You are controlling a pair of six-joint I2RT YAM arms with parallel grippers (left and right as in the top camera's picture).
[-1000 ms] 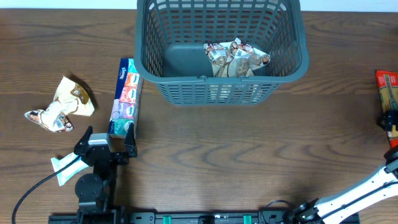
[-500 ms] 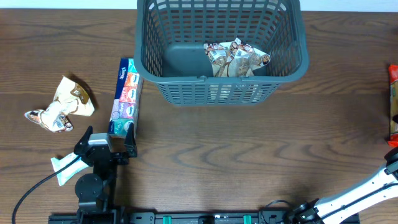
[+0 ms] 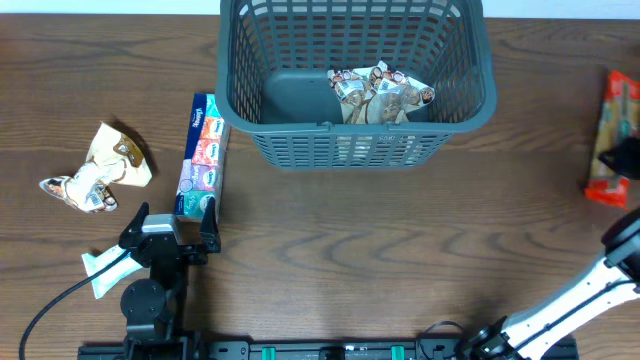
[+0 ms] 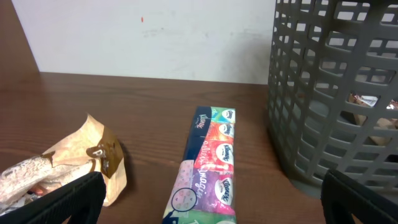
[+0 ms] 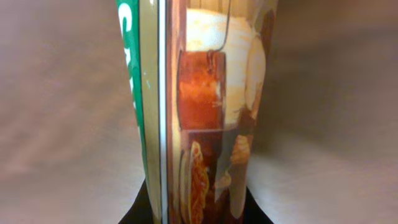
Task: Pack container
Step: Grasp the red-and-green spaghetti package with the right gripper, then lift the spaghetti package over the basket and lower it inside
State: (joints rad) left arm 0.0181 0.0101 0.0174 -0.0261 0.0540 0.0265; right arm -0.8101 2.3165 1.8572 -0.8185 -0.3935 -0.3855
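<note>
The container (image 3: pixel 355 127) is a large grey-blue slotted basket at the top centre, with crinkled snack packets (image 3: pixel 380 95) on its floor. At the right edge, my right gripper (image 3: pixel 624 160) is shut on a red pasta packet (image 3: pixel 610 130), which is tilted. In the right wrist view this packet (image 5: pixel 199 93) fills the middle, pinched between the dark fingers at the bottom (image 5: pixel 199 211). My left gripper (image 3: pixel 165 235) stands open near the front left, just in front of a colourful tissue pack (image 3: pixel 202 155). In the left wrist view the tissue pack (image 4: pixel 211 162) lies between the wide-apart fingers (image 4: pixel 208 208), with the basket wall (image 4: pixel 336 93) to the right.
A crumpled beige snack packet (image 3: pixel 100 168) lies at the far left, also seen at the left of the left wrist view (image 4: pixel 74 162). A white scrap (image 3: pixel 100 272) sits beside the left arm's base. The tissue pack lies close to the basket's left front corner.
My right gripper has shut on the red pasta packet. The packet went out towards the right edge, then came back left and now sits tilted. The left arm has not moved.
</note>
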